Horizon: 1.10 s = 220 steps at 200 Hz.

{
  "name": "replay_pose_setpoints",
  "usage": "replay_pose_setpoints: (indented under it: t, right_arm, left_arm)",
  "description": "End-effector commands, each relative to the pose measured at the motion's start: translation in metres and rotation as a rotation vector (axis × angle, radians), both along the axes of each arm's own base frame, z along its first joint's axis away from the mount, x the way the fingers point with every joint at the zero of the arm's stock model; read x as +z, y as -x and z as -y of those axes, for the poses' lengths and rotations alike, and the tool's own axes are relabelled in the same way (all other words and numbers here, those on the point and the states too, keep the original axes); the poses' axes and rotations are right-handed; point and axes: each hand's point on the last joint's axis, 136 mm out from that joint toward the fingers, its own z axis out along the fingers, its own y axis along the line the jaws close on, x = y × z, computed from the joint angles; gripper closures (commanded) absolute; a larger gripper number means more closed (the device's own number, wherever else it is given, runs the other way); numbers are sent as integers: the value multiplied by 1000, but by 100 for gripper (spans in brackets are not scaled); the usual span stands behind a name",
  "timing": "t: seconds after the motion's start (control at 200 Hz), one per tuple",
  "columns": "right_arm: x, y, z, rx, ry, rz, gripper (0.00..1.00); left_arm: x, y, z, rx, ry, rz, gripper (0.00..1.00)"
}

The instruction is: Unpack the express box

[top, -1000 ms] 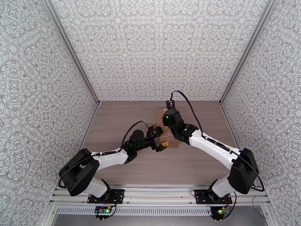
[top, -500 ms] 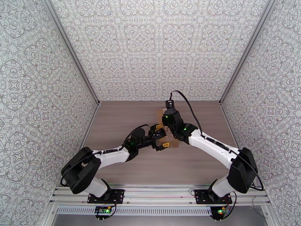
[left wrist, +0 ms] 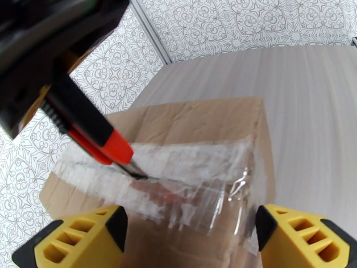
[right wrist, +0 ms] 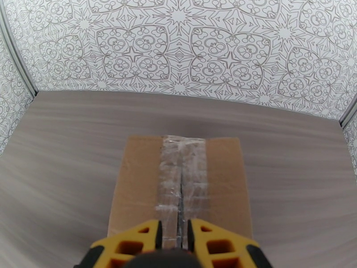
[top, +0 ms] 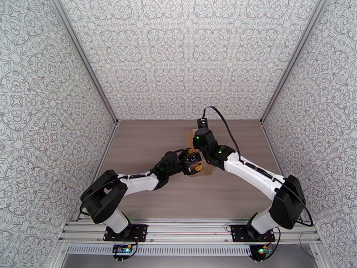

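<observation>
Express box (right wrist: 143, 184): a small brown corrugated carton lying flat on the wood-grain table (right wrist: 67, 130), at mid-width and toward the far side, its long axis running away from the arm bases. The top flaps are closed and level. Clear tape (right wrist: 169, 175), wrinkled and whitened, covers the centre seam and wraps over the end. A dark slit runs along the seam.

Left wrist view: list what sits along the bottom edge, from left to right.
One yellow fingertip of the left gripper → taped near end of the express box → other yellow fingertip. The utility knife is higher up, so it is left out.
</observation>
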Motion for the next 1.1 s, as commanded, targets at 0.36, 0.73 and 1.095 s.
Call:
replay_pose_setpoints:
  t: [0.36, 0.73, 1.095]
  right_arm:
    - [-2, 20, 5, -14, -59, -68, 100]
    - [-14, 30, 11, -8, -40, -105, 100]
    - [-20, 35, 19, -34, -45, -110, 100]
  left_arm:
    - [-13, -33, -13, 225, -62, -37, 31]
    - [-6, -46, -21, 301, -17, -68, 33]
    - [2, -51, -20, 337, -4, -65, 33]
